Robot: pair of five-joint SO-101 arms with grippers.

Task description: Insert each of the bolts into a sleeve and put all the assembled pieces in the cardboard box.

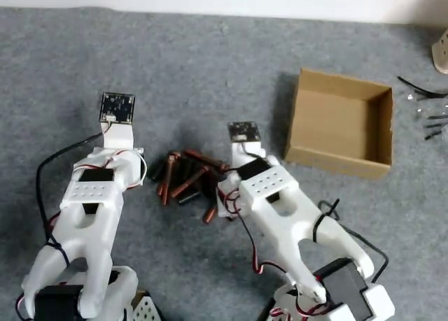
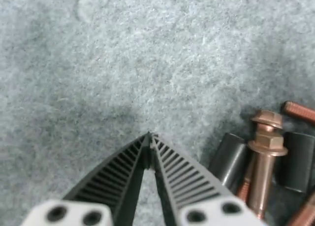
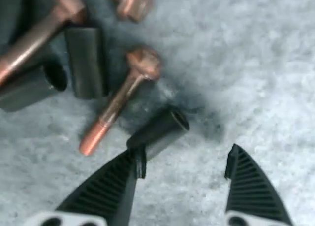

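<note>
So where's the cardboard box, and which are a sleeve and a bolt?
cardboard box (image 1: 336,163), high view, near outer wall.
sleeve (image 3: 160,131), right wrist view, middle of the dark tube.
bolt (image 3: 117,103), right wrist view, copper shaft.

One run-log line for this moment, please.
left hand: shut, empty, over grey carpet | right hand: open, at dark cylindrical metal sleeve | copper-coloured metal bolts: loose, heaped | brown cardboard box: nothing seen inside
</note>
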